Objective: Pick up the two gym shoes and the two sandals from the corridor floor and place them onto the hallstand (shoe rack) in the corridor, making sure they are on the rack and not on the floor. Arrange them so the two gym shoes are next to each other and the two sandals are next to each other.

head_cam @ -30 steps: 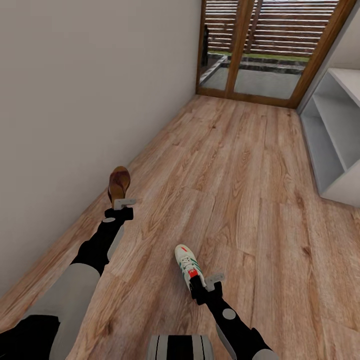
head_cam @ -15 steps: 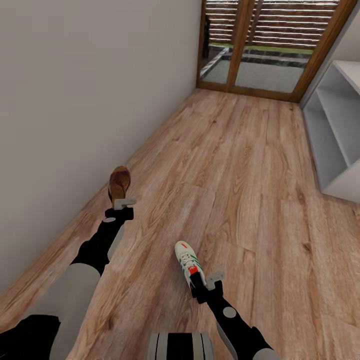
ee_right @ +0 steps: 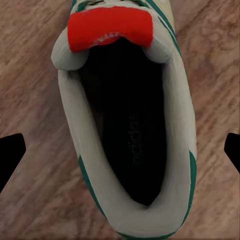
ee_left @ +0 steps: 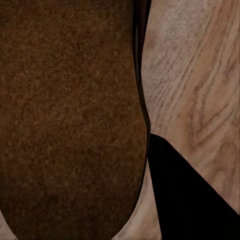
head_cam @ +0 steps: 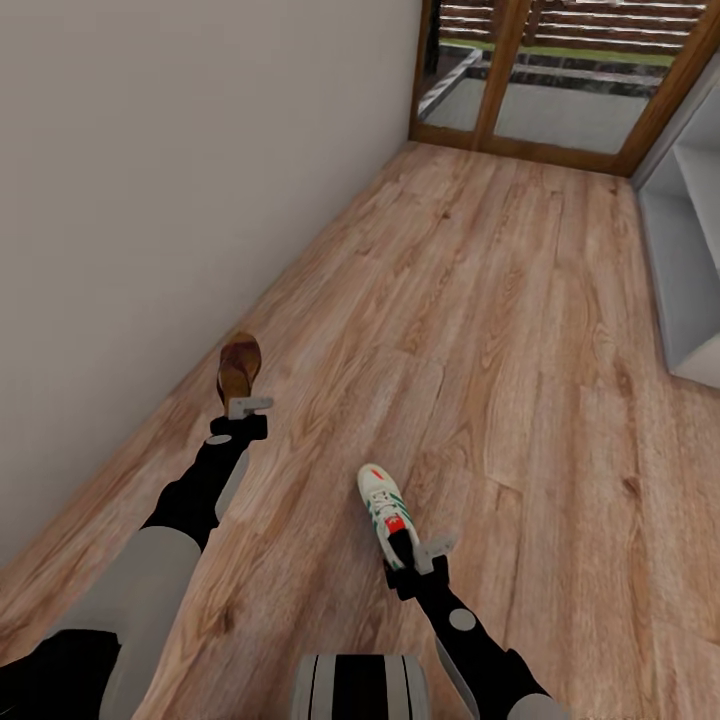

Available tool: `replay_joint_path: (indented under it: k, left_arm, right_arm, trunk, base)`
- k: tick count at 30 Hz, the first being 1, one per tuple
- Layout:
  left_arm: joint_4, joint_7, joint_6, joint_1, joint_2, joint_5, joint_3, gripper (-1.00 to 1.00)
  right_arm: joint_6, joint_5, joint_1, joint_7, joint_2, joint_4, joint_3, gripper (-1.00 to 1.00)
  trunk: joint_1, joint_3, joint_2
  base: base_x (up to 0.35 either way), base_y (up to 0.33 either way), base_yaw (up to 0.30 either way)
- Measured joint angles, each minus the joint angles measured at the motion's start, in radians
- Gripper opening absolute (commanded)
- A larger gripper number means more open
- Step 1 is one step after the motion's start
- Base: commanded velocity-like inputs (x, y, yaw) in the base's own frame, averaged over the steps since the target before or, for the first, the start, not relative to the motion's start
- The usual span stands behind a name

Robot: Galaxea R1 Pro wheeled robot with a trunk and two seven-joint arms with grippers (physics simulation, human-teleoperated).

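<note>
With only the sandal carried clear of the corridor floor point(head_cam: 500, 300), hallstand point(head_cam: 690, 260) lies ahead-right, nearer the right gripper point(head_cam: 412, 552) open around the gym shoe point(head_cam: 384, 508), toe forward; left gripper point(head_cam: 240, 405) clamping the sandal point(head_cam: 239, 366), toe forward too.

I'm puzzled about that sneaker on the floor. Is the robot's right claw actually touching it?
Cannot tell. In the head view the right gripper overlaps the gym shoe heel; the right wrist view shows the shoe between the fingertips, gaps visible.

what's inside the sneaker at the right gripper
Looking down the opening of the sneaker, there is a dark insole with faint printed lettering and nothing else. The toe end is hidden under the red tongue. The sneaker rests on the floor between the right gripper's open fingers.
</note>
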Motion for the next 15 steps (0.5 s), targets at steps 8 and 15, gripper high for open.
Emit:
replay_joint_path:
  k: [8,15]
  left_arm:
    - [0.000,0.000,0.000,-0.001,-0.001,-0.001,0.000,-1.00]
    - [0.000,0.000,0.000,0.001,-0.001,-0.001,0.000,-1.00]
  right_arm:
    - [0.000,0.000,0.000,0.000,-0.001,-0.001,0.000,1.00]
    - [0.000,0.000,0.000,0.000,-0.001,-0.001,0.000,1.00]
  trunk:
    - [0.000,-0.013,0.000]
    - [0.000,-0.014,0.000]
  base:
    - [0.000,0.000,0.091]
    - [0.000,0.000,0.008]
